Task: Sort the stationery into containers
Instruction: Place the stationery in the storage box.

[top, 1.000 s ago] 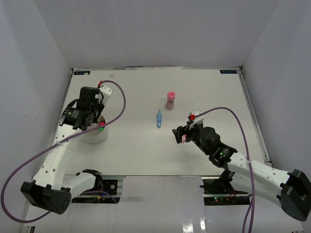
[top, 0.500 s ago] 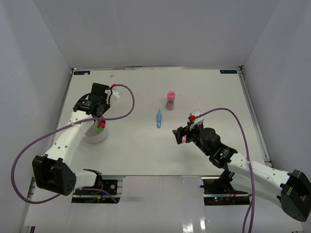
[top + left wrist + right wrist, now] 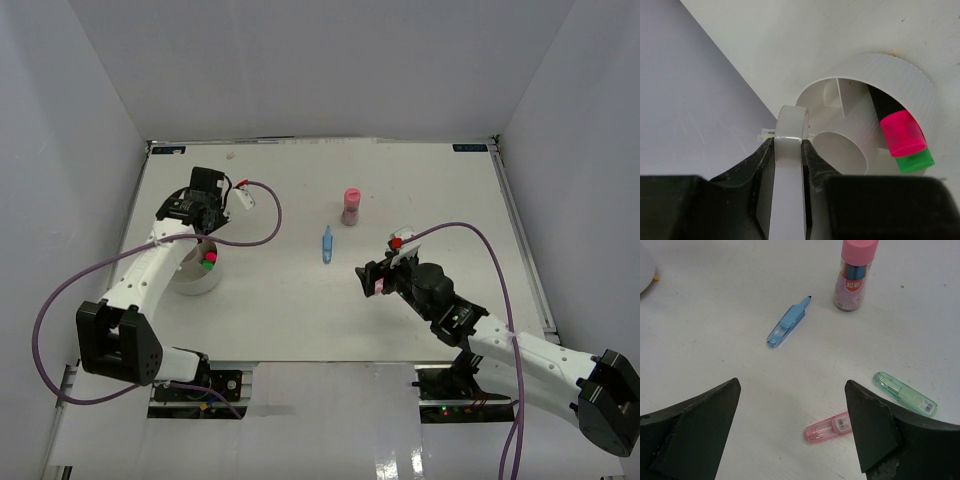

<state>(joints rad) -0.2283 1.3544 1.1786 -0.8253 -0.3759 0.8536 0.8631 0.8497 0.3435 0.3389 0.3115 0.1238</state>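
The left gripper [image 3: 788, 150], clamped on the tape roll [image 3: 791, 120], hung over the cup [image 3: 910, 75], tape still unsorted; the right gripper [image 3: 791, 390] idled, jaws apart.

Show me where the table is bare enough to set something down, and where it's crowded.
Bare: the wide patch between the round white cup and the blue pen; also the far-right stretch beyond the pink-capped cylinder. Crowded: before the right gripper, where pen, cylinder and two small clear cases, green and pink, lie close.
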